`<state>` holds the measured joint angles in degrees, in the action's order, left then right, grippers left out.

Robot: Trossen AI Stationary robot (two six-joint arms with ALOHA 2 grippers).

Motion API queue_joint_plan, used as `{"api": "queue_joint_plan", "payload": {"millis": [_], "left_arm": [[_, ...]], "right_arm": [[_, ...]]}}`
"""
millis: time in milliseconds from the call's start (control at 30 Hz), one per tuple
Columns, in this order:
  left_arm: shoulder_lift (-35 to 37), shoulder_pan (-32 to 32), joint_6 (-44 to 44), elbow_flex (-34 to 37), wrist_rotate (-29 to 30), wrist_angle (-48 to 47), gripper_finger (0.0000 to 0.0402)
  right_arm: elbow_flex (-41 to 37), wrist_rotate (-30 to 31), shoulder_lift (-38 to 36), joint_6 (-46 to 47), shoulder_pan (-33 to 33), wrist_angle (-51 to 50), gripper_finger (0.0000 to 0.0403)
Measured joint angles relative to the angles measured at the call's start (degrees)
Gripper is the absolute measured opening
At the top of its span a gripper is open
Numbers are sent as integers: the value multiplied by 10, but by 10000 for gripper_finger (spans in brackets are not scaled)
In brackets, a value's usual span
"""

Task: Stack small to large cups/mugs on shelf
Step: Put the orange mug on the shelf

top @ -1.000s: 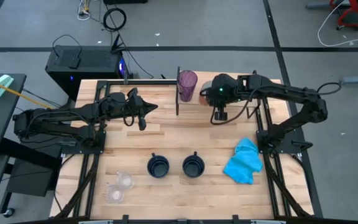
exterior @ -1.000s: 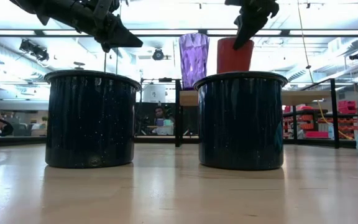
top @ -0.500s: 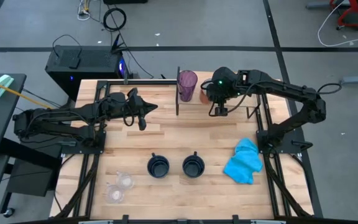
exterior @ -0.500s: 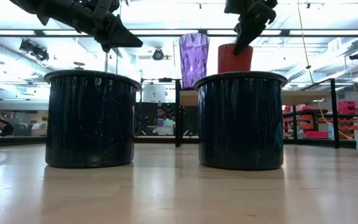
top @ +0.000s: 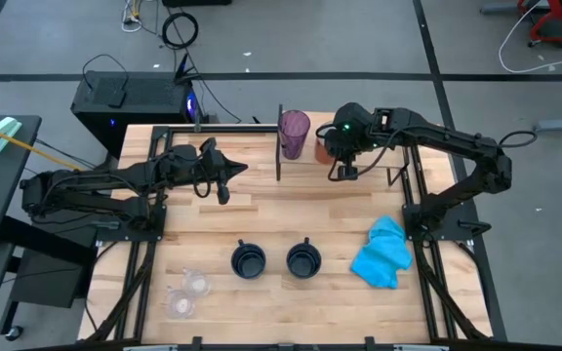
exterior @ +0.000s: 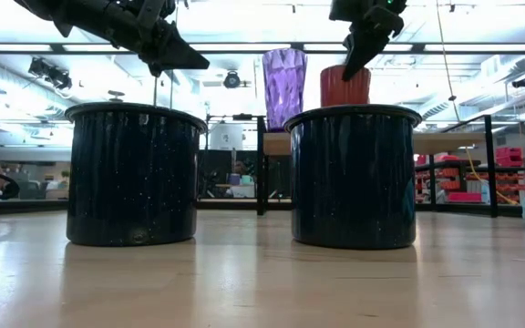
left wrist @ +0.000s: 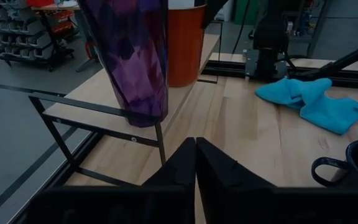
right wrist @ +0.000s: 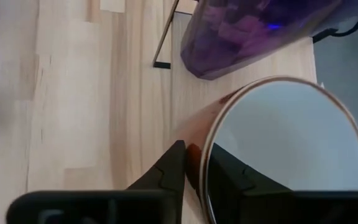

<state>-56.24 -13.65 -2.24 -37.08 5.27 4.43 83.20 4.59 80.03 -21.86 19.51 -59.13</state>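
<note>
The orange mug [right wrist: 284, 149] with a white inside stands upright on the shelf [left wrist: 104, 93], a light wooden board, right beside the tall purple tumbler [top: 294, 134]. My right gripper [right wrist: 194, 155] is part open at the mug's rim. My left gripper [left wrist: 194, 155] is shut and empty; it hovers over the table left of the shelf [top: 224, 185]. Two navy mugs [top: 249, 261] [top: 302, 261] stand on the table near the front. Two small clear cups [top: 196, 284] [top: 180, 304] stand at the front left. My right gripper's fingers stand apart around the orange mug's wall at the rim [right wrist: 199, 163], one finger inside the mug and one outside. The fingers come from above, pointing down. The mug is upright and its base [left wrist: 185, 82] meets the shelf board in the left wrist view.
A bright blue cloth [top: 382, 252] lies on the table's right side. The shelf's thin black uprights [left wrist: 160, 140] stand at its corners, one just left of the tumbler. Bare tabletop lies between the shelf and the navy mugs.
My right gripper has gone a little toward the table's far edge and slightly down with the orange mug, which stays upright and now stands on the shelf beside the purple tumbler.
</note>
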Motion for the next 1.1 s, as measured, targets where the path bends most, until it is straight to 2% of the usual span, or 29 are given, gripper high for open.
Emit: {"api": "queue_joint_plan", "payload": {"millis": [400,600,1100], "left_arm": [[0,0,0,0,0,0,12],[0,0,0,0,0,0,22],[0,0,0,0,0,0,16]], "right_arm": [[0,-2,0,-6,7,-3,87],[0,3,0,-2,7,-2,102],[0,31,-14,-2,7,16,201]]}}
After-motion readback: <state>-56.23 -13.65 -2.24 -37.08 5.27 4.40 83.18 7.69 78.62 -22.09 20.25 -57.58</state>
